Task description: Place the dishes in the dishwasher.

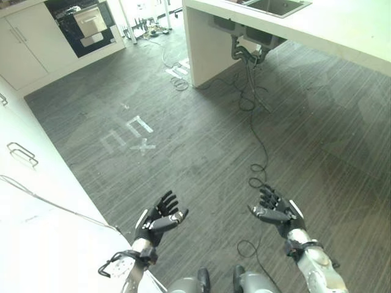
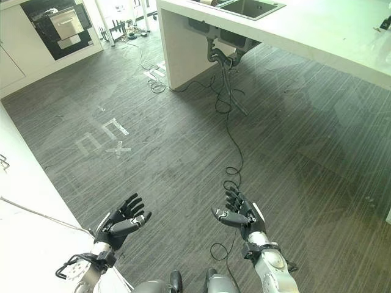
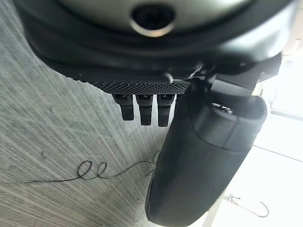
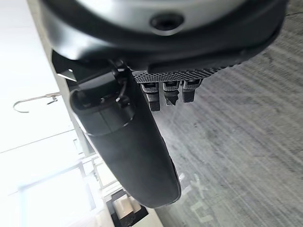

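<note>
Both hands float low over the grey floor, palms turned toward each other. Left hand has its fingers spread and holds nothing. Right hand is spread wide and bare too. Far past the hands stands the white worktop with its sink. No dishes can be seen.

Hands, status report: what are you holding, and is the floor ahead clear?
Left hand open, empty. Right hand open, empty. No dishes in hand. Sink counter far ahead; white tape marks on the floor between.
</note>
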Tool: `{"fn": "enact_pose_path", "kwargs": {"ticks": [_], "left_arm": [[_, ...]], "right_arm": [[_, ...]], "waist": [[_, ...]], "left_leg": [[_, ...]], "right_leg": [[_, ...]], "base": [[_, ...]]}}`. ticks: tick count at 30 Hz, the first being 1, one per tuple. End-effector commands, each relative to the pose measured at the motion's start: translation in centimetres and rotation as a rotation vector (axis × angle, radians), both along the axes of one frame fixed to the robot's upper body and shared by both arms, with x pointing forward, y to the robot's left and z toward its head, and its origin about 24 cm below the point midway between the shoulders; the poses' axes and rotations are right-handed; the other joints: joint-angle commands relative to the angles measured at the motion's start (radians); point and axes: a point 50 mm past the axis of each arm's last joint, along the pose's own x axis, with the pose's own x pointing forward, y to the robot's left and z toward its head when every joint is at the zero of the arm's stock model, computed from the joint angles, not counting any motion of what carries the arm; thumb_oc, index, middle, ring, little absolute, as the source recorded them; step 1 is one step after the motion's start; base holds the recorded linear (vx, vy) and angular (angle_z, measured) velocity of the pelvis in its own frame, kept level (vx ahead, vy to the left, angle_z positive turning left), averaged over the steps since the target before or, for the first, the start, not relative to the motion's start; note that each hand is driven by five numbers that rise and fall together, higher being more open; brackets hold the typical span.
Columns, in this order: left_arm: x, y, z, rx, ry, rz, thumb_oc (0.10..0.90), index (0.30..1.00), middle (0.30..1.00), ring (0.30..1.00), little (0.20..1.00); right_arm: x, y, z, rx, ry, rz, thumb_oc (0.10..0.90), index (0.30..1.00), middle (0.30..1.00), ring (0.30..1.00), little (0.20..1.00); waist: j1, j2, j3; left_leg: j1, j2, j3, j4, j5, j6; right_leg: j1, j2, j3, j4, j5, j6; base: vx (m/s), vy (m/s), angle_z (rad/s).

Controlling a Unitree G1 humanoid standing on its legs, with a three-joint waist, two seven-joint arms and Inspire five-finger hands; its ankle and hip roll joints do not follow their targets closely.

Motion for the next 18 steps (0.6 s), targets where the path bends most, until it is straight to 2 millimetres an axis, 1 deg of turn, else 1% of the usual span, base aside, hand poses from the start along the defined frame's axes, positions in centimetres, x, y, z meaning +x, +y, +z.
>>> {"fn": "enact_pose_path", "kwargs": {"ticks": [1,2,4,6,9,13,17,18], "left_arm": [[1.1,0.6,1.4,0.111,-0.086,-0.064,0.8,0.9,0.9,0.9,0.9],[1.1,0.6,1.3,0.112,-0.084,-0.063,0.8,0.9,0.9,0.9,0.9],[0.9,0.7,0.3,0.146,-0.028,-0.041,0.8,0.9,0.9,0.9,0.9],[0.6,0.7,-0.4,0.167,0.01,-0.022,0.8,0.9,0.9,0.9,0.9],[0.1,0.7,-1.0,0.189,0.038,-0.008,0.8,0.9,0.9,0.9,0.9],[-0.1,0.6,-1.4,0.224,0.052,-0.027,0.8,0.9,0.9,0.9,0.9],[-0.2,0.6,-1.4,0.242,0.062,-0.03,0.8,0.9,0.9,0.9,0.9],[-0.2,0.6,-1.4,0.243,0.064,-0.025,0.8,0.9,0.9,0.9,0.9]], "right_arm": [[1.6,0.5,1.9,0.052,-0.132,-0.009,0.8,0.9,0.9,0.9,0.9],[1.6,0.5,1.8,0.052,-0.128,-0.011,0.8,0.9,0.9,0.9,0.9],[1.0,0.0,0.5,0.054,-0.059,-0.042,0.8,0.9,0.9,0.9,0.9],[0.6,-0.3,-0.2,0.062,-0.027,-0.058,0.8,0.9,0.9,0.9,0.9],[0.2,-0.4,-0.8,0.045,0.014,-0.04,0.8,0.9,0.9,0.9,0.9],[0.1,-0.3,-1.0,0.018,0.022,-0.016,0.8,0.9,0.9,0.9,0.9],[0.2,-0.3,-0.9,0.012,0.016,-0.034,0.8,0.9,0.9,0.9,0.9],[0.3,-0.4,-0.7,-0.023,0.004,-0.049,0.8,0.9,0.9,0.9,0.9]], "waist": [[0.008,-0.024,-0.074],[0.007,-0.024,-0.074],[0.0,-0.025,-0.074],[-0.002,-0.025,-0.072],[-0.005,-0.025,-0.067],[-0.005,-0.026,-0.06],[-0.003,-0.024,-0.057],[-0.003,-0.023,-0.057]], "left_leg": [[-0.036,0.052,-0.034,0.129,-0.204,-0.048],[-0.035,0.052,-0.034,0.129,-0.204,-0.048],[-0.034,0.049,-0.032,0.129,-0.206,-0.047],[-0.034,0.048,-0.033,0.129,-0.206,-0.046],[-0.032,0.047,-0.032,0.129,-0.208,-0.045],[-0.033,0.048,-0.033,0.129,-0.205,-0.044],[-0.034,0.05,-0.033,0.129,-0.204,-0.045],[-0.035,0.052,-0.031,0.129,-0.203,-0.045]], "right_leg": [[0.024,-0.058,0.013,-0.021,-0.074,0.119],[0.024,-0.057,0.015,-0.021,-0.074,0.119],[0.024,-0.05,0.024,-0.021,-0.073,0.119],[0.024,-0.046,0.029,-0.021,-0.072,0.119],[0.025,-0.043,0.033,-0.021,-0.072,0.116],[0.026,-0.043,0.031,-0.021,-0.071,0.115],[0.026,-0.044,0.025,-0.021,-0.073,0.113],[0.027,-0.044,0.023,-0.021,-0.074,0.112]], "base": [[0.0,0.0,0.0],[0.0,0.0,0.0],[0.03,-0.012,0.05],[0.03,-0.02,0.04],[0.0,0.0,0.0],[0.01,-0.014,0.02],[0.02,-0.048,0.02],[0.02,-0.088,0.0]]}}
